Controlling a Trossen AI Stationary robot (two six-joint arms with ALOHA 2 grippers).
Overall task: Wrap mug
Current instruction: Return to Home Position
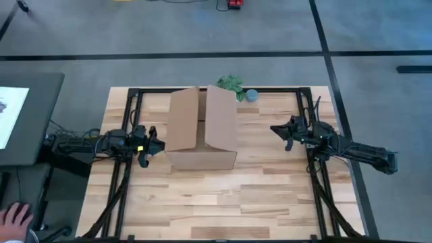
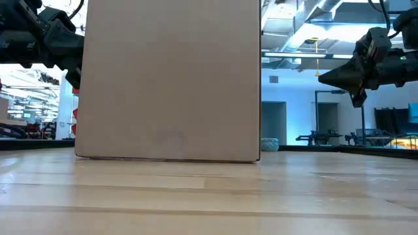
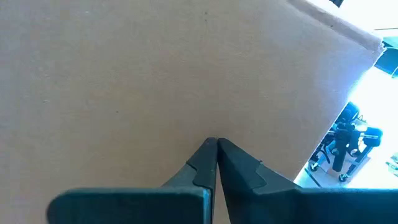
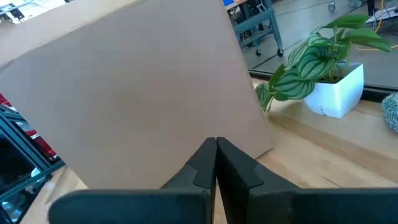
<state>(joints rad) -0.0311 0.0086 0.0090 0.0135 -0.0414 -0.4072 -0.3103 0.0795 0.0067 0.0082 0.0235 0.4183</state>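
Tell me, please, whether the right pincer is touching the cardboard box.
Apart. The high view shows a strip of bare wooden table between the shut right pincer and the near side of the cardboard box.

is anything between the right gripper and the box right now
Nothing visible. In the high view, only bare table lies between the right gripper and the box. The plant and a small blue-grey object stand by the far edge, off that line.

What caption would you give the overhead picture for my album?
Cardboard box on a wooden table, flanked by the left arm and right arm, potted plant behind.
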